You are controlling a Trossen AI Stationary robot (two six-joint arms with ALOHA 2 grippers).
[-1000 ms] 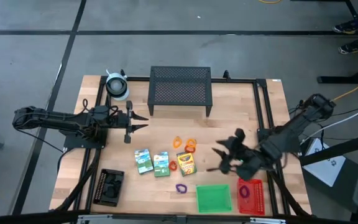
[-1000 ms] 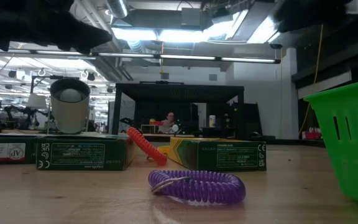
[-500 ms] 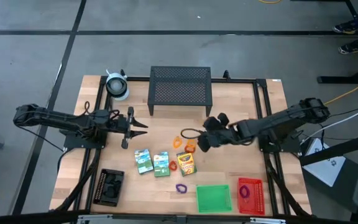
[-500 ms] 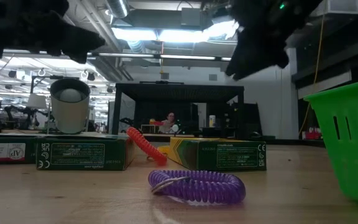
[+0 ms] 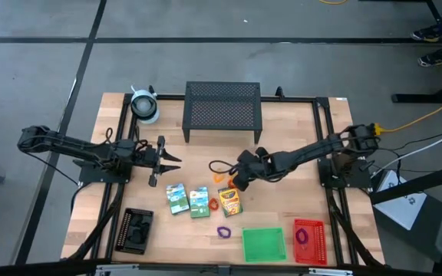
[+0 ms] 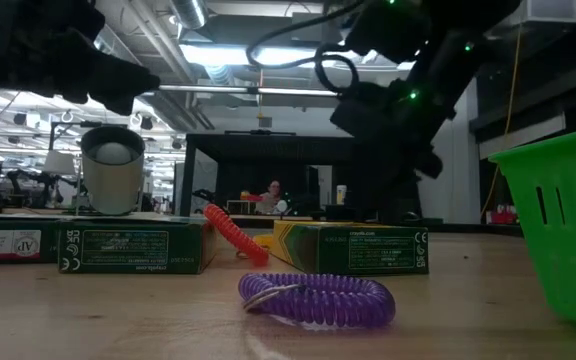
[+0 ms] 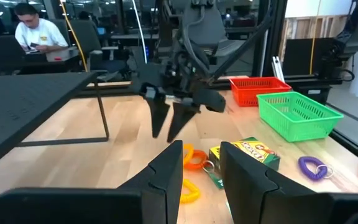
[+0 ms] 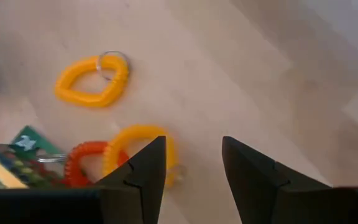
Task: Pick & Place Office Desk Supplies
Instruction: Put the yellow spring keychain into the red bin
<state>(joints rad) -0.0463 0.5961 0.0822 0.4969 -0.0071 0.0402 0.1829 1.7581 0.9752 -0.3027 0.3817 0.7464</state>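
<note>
Right gripper (image 8: 191, 168) hovers, jaws parted and empty, over coiled orange loops (image 8: 92, 81) mid-bench; left gripper (image 7: 197, 168) likewise parted, empty; wood-plank bench (image 5: 298, 138).

We see the right gripper (image 5: 232, 179) now reaching out over the middle of the table, above the orange loops (image 5: 235, 179) beside the crayon box (image 5: 229, 201), having swung inward from near the red tray (image 5: 310, 241). The left gripper (image 5: 165, 159) sits slightly farther from the table's far edge than before.
</note>
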